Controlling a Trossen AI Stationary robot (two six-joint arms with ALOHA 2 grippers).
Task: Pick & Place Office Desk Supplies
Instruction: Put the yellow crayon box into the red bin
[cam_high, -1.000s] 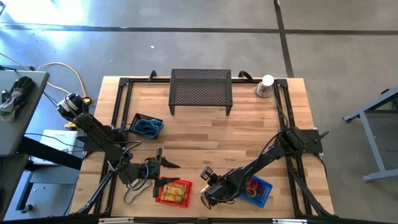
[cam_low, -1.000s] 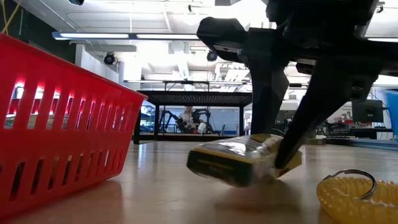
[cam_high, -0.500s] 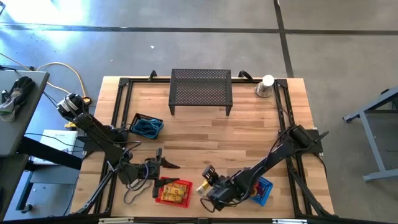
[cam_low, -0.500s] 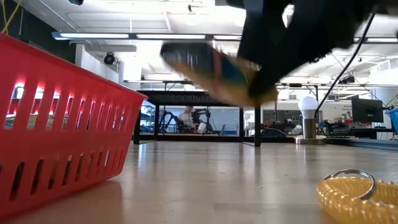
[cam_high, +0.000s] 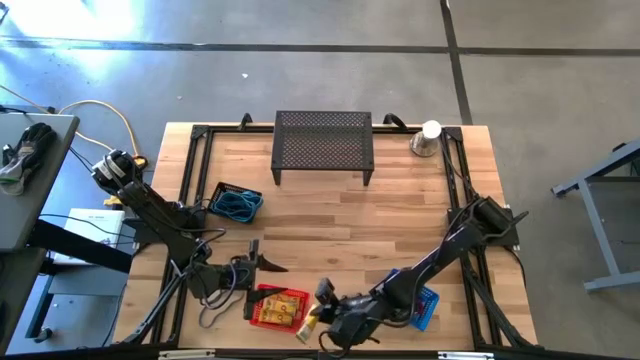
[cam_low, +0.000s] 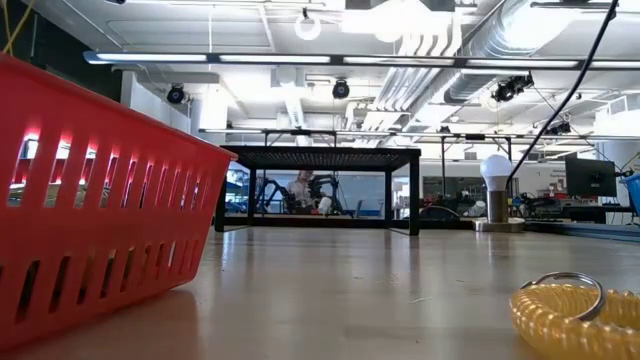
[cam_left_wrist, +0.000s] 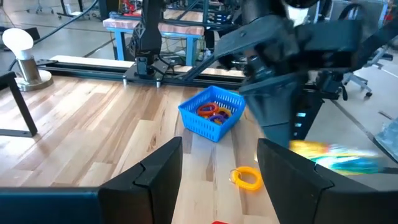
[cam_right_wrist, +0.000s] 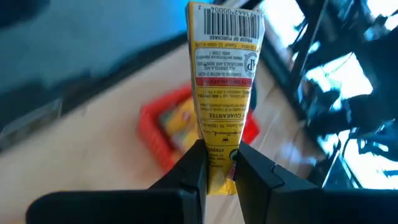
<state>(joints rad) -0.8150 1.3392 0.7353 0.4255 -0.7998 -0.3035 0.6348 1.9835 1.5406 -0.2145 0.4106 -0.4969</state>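
Reference landmark: red basket, near the front edge of the wooden table.
Right gripper: just beside the red basket, on its right side, raised above the table top. In the right wrist view its fingers are clenched on the lower end of a yellow packet.
Yellow packet: long, narrow and wrapped, with a barcode at its far end; held clear of the table, pointing away from the wrist toward the red basket. In the high view the packet lies at the basket's front right corner.
Red basket contents: yellow items lie inside; their exact form cannot be told.
Left gripper: just behind the red basket, fingers spread apart and holding nothing.
Blue basket: to the right of the red basket, beyond the right arm; holds orange and purple rings.
Yellow coil loop: on the table between the red basket and the blue basket, with a metal ring attached.
Black basket: behind the red basket, toward the left; holds teal loops.
Black mesh stand: at the table's rear edge, well apart from the red basket.
Silver cone with white ball: rear right corner, beside the mesh stand.
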